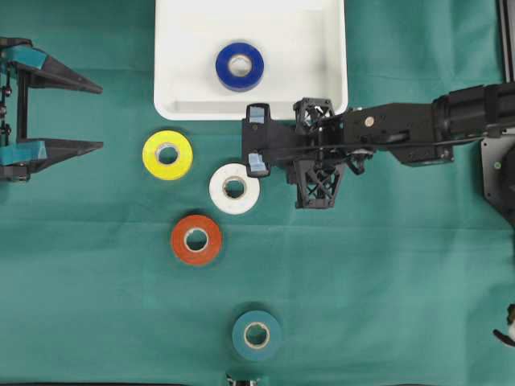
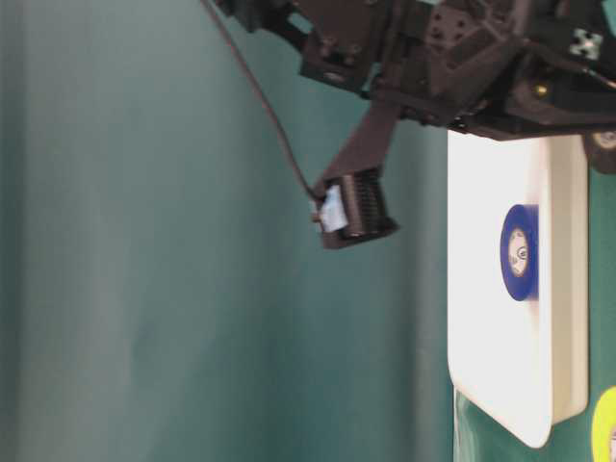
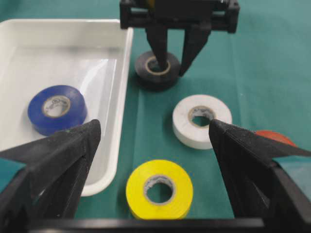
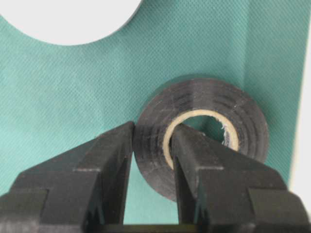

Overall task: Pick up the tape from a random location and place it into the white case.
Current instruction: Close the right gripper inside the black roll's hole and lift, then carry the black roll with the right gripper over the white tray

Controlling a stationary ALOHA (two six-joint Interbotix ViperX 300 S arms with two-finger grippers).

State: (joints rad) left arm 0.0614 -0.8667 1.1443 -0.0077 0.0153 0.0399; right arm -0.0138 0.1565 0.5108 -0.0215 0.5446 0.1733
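Right jaws (image 4: 151, 160): clenching on the black tape (image 4: 204, 131), one finger outside the wall, one inside the core hole.
Left jaws (image 3: 153, 145): standing wide apart, holding nothing, hovering near the table's left edge.
Black tape: lying flat on the cloth (image 1: 386, 273) just beside the case (image 1: 330, 88), near its front right corner; hidden under the right arm in the overhead view.
Handling: likely light and stiff, smooth-sided; pinching through one wall looking sound, though possibly swinging on lifting.
Case: sitting at the far edge, already holding a blue tape (image 1: 239, 66).
Other tapes: yellow (image 1: 167, 154), white (image 1: 234, 188), orange (image 1: 196, 239), teal (image 1: 257, 334) lying apart on the cloth.
Surface: green woven cloth, faintly creased, probably giving some grip.
Room: nothing showing beyond the table.
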